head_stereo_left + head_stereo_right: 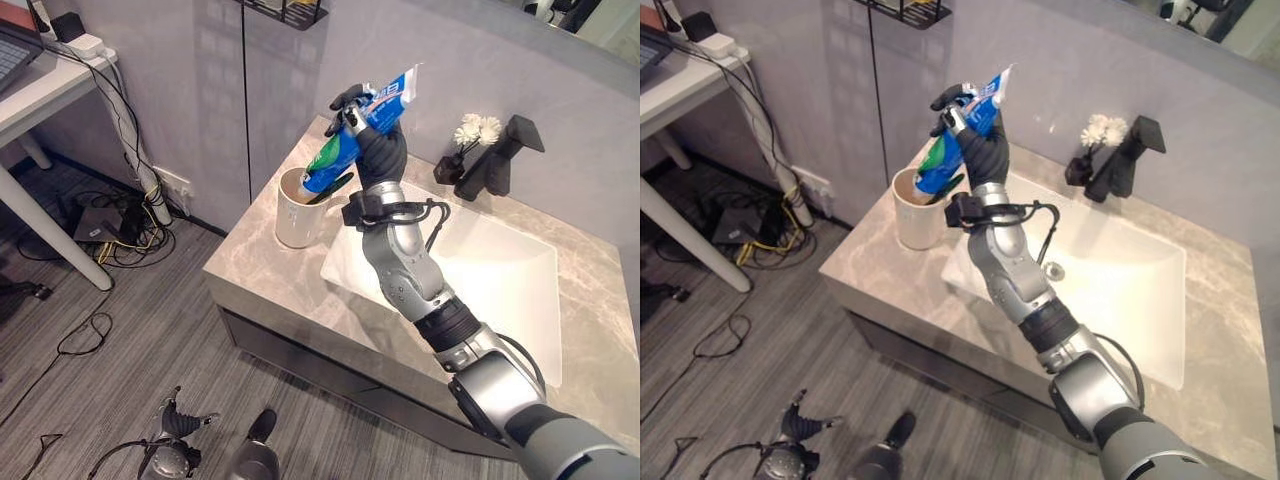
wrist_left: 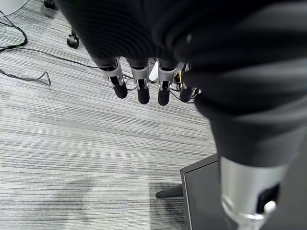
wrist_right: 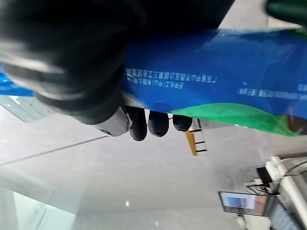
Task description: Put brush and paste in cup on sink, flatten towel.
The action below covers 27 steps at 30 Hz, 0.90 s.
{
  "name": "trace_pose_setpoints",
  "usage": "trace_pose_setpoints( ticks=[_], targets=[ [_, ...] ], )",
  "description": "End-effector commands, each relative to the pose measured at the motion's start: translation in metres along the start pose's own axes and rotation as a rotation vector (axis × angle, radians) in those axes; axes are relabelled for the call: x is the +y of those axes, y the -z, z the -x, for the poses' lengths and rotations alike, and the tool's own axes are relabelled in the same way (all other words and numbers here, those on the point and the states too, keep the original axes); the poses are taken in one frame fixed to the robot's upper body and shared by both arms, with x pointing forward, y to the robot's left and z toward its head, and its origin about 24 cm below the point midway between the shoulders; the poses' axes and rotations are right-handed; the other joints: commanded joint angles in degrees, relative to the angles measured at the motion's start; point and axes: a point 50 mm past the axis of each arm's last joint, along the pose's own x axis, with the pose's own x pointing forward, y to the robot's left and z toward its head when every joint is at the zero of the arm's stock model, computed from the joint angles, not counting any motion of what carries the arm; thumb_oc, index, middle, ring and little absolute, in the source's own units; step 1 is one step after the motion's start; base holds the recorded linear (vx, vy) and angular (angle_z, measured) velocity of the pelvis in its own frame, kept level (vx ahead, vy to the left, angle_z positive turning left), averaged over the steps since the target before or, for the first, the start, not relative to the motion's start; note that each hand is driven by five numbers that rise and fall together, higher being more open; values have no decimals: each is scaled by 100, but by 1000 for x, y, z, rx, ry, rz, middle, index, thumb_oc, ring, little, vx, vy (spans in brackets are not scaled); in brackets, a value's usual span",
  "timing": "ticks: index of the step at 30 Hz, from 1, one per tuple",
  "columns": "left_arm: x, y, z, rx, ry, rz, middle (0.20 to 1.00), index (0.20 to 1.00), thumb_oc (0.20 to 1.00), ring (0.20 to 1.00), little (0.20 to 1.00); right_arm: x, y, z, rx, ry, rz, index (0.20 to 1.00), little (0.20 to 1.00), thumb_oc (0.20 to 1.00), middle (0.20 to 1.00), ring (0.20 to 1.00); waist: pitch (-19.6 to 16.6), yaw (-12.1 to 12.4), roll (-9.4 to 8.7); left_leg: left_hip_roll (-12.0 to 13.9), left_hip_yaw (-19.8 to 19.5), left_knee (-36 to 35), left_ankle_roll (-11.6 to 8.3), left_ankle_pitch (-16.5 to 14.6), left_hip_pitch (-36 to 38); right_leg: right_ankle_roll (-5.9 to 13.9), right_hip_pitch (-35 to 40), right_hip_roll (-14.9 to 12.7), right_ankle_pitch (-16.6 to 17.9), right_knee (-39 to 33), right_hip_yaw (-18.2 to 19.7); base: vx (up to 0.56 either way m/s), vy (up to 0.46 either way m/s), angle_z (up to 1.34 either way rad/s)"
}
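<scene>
Blue-green toothpaste tube (image 1: 362,128), one, gripped in right robot hand (image 1: 372,140), tilted over one white cup (image 1: 298,209) on marble tabletop (image 1: 255,268). Left robot hand (image 2: 139,76) hangs over floor, fingers straight, empty.

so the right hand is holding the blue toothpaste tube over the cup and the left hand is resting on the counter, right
Not quite. The right hand does grip the toothpaste tube above the cup, but the left hand is not on the counter. The left wrist view shows it hanging over the grey floor, fingers straight, holding nothing.
</scene>
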Motion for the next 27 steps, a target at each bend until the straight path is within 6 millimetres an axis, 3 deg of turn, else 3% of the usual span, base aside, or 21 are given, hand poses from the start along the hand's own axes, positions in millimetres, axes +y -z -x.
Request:
trace_pose_setpoints(
  ticks=[1, 8, 9, 10, 11, 20, 27],
  targets=[
    [5, 3, -3, 6, -39, -22, 1000, 1000, 1000, 1000, 1000, 12, -33, -19, -158, -78, 109, 200, 200, 200, 200, 200, -97, 98, 33, 132, 53, -92, 165, -116, 102, 190, 74, -392, 570, -10, 115, 0, 0, 0],
    [8, 2, -4, 0, -55, -28, 1000, 1000, 1000, 1000, 1000, 20, -34, -20, -165, -128, 162, 200, 200, 200, 200, 200, -59, 95, -29, 137, 72, -92, 171, -121, 91, 192, 44, -386, 585, -10, 146, 0, 0, 0],
    [8, 2, -4, 3, -58, -29, 1000, 1000, 1000, 1000, 1000, 20, -33, -20, -160, -130, 160, 332, 332, 332, 332, 332, -58, 95, -40, 138, 73, -92, 171, -121, 91, 191, 41, -381, 588, -10, 154, 0, 0, 0],
    [8, 2, -5, 5, -59, -28, 1000, 1000, 1000, 1000, 1000, 22, -33, -21, -159, -134, 159, 827, 827, 827, 827, 827, -55, 92, -51, 139, 78, -92, 170, -121, 88, 191, 35, -377, 589, -10, 158, 0, 0, 0],
    [8, 2, -5, 6, -60, -29, 1000, 1000, 1000, 1000, 1000, 22, -33, -20, -159, -136, 158, 1000, 1000, 1000, 1000, 1000, -56, 89, -57, 141, 78, -92, 170, -122, 88, 190, 36, -375, 587, -10, 155, 0, 0, 0],
    [4, 3, -5, 20, -58, -17, 1000, 1000, 1000, 1000, 1000, 30, -30, -21, -148, -167, 177, 1000, 1000, 1000, 1000, 1000, -75, 28, -71, 165, 126, -92, 168, -139, 119, 178, 16, -354, 583, -10, 204, 0, 0, 0],
    [-5, 1, -2, 10, -3, -26, 1000, 1000, 1000, 1000, 1000, 48, -58, -17, -288, -220, 203, 1000, 1000, 1000, 1000, 1000, -156, -150, 159, 266, 388, -92, 164, -187, 264, 192, -14, -353, 610, -10, 404, -28, 7, -24]
  ],
)
